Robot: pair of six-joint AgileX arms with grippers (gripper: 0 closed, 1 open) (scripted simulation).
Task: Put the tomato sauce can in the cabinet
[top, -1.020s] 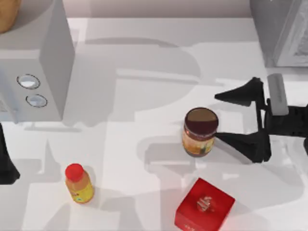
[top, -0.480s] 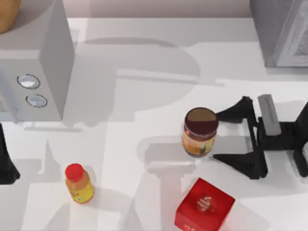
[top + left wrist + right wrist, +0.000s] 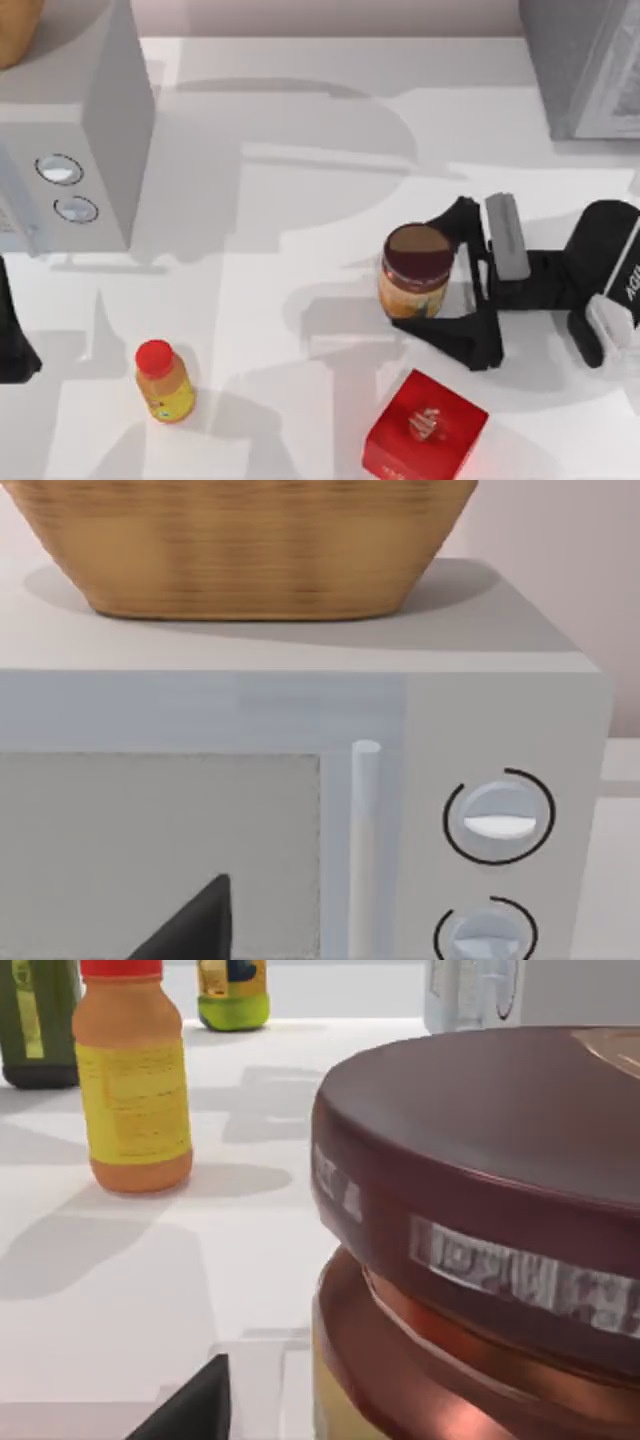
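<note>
The tomato sauce can (image 3: 415,272), with a maroon top and an orange-tan label, stands upright right of the table's middle. It looms close in the right wrist view (image 3: 480,1240). My right gripper (image 3: 432,272) is open around it, one finger behind the can and one in front, and I cannot tell whether either touches it. The cabinet (image 3: 580,70), dark grey with a pale door panel, stands at the back right corner. My left gripper (image 3: 12,345) is parked at the left edge, open, with one fingertip (image 3: 190,930) showing before the light grey box.
A light grey box with two silver knobs (image 3: 70,150) stands at the back left, with a wicker basket (image 3: 240,540) on top. A yellow bottle with a red cap (image 3: 165,383) stands front left. A red box (image 3: 425,425) lies just in front of the can.
My right gripper has moved left and toward the front, from beside the can to having its open fingers on either side of it. The can has not moved.
</note>
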